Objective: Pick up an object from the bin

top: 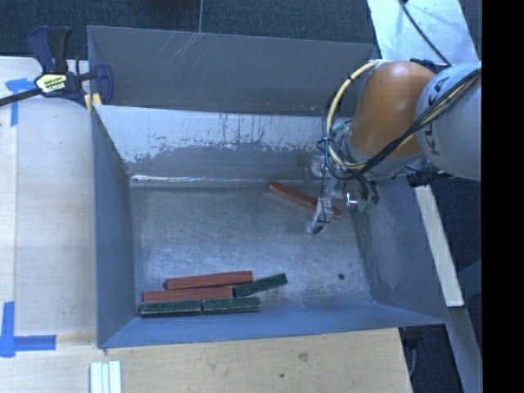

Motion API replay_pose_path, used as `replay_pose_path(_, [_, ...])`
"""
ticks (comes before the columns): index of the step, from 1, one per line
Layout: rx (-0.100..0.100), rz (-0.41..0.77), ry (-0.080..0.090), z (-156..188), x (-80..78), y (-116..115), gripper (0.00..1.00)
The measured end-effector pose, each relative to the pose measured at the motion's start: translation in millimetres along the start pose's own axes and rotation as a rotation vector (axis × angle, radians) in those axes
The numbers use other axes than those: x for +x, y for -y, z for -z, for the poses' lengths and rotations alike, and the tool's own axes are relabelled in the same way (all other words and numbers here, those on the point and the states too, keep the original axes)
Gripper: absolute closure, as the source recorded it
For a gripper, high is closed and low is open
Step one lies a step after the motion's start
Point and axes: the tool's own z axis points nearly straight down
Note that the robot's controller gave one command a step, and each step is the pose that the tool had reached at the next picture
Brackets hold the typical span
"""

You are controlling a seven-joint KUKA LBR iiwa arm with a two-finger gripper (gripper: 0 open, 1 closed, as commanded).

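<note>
grey metal bin, its floor scuffed and mostly bare, lies under the camera; every place below is given from the tool.

well apart from the tool, down and to its left, a small cluster of flat bars lies close together. two red-brown bars lie side by side, two dark green bars lie end to end just below them, and a third dark green bar angles off the end of the cluster nearest the tool. none of these is near the tool.

just up and left of the tool lies a single red bar. it slants down toward the tool, so that its right end meets the tool's tip. the tool points down at the floor right at that end. whether it is apart or clamped i cannot tell, because the bar's end and the tip run together in this view, so i will not call the bar held. up and right of the tool sits the arm's orange cover, with yellow and black cables looped round it.

as for progress, the approach looks done: the tool is low in the bin and right at the red bar, which i take to be the thing to pick. the grasp is unconfirmed, and the lift clear of the bin is yet to do. nothing is raised above the rim.
</note>
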Motion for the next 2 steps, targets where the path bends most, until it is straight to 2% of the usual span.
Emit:
replay_pose_path(1, [0.000, -0.001, -0.004, 8.1, 5.8, -11.4, 0.00])
replay_pose_path(2, [0.000, -0.025, -0.009, -33.7, 16.5, -7.5, 0.00])
